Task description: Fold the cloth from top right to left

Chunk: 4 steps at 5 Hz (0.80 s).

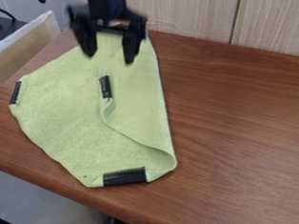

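Camera view — black hand (110, 59) hanging open over the green cloth (63, 124) — partly folded.

Your camera looks down at a slant on the wooden table (242, 127), from above the side opposite the pale wood panelling (187, 9), which it faces obliquely, so the table's edges run diagonally. It sits close enough that you get the whole cloth (57, 124) but only part of the tabletop.
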Each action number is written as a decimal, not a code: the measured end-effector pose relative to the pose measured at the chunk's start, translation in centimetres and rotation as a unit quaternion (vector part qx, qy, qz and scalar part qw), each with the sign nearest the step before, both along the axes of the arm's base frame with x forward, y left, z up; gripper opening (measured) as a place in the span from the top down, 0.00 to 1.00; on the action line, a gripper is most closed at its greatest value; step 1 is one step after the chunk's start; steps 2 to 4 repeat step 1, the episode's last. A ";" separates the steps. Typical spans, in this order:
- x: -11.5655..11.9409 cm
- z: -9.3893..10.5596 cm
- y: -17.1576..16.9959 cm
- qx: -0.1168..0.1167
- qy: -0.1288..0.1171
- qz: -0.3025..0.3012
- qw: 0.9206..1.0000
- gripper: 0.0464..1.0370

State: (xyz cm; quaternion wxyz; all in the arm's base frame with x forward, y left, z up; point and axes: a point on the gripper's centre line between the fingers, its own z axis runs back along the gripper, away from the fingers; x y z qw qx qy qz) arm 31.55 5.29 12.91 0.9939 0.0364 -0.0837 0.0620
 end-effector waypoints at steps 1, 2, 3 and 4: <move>-0.1 0.2 0.0 0.001 0.002 -0.001 1.000 0.04; -0.1 0.2 0.0 0.001 0.002 -0.001 1.000 0.04; -0.1 0.2 0.0 0.001 0.002 -0.001 1.000 0.04; -0.1 0.2 0.0 0.001 0.002 -0.001 1.000 0.04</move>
